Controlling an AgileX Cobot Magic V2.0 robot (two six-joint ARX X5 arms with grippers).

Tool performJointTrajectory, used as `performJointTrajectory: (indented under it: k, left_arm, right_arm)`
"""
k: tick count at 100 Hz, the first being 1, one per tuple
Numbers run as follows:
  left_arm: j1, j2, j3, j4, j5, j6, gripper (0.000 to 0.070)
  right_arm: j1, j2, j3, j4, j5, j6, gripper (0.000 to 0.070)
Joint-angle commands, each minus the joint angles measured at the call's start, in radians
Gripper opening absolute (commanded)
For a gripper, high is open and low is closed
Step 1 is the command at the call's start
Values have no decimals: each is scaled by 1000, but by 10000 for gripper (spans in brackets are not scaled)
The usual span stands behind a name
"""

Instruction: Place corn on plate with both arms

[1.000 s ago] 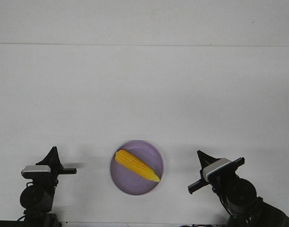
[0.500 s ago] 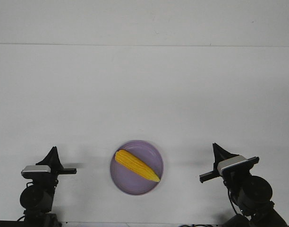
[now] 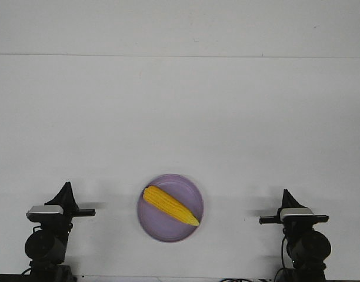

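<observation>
The yellow-orange corn lies diagonally on the lavender plate at the front middle of the table, with its paler tip toward the front right. My left gripper is at the front left, well apart from the plate. Its fingers come together in one point and hold nothing. My right gripper is at the front right, also well apart from the plate. Its fingers are together and empty. A grey-white block sits behind each gripper.
The white table stretches far back to a seam line. Nothing else stands on it. Black cables trail at the front edge under both arms.
My right arm has drawn back to the right, away from the plate, and straightened to face forward. My left arm, the corn and the plate have not moved.
</observation>
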State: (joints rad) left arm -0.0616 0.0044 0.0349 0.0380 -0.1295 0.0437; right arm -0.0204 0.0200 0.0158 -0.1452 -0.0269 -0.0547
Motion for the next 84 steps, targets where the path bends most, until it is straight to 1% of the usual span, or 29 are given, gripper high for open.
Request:
performJointTrajectory:
  k: [1,84]
  left_arm:
    - [1,-2,-21,10,-1,16,12]
    - [1,-2,-21,10,-1,16,12]
  right_arm:
    - [-1,-20,-3,21,3,5,6]
    - [0,-19,-3,40,0,6,6]
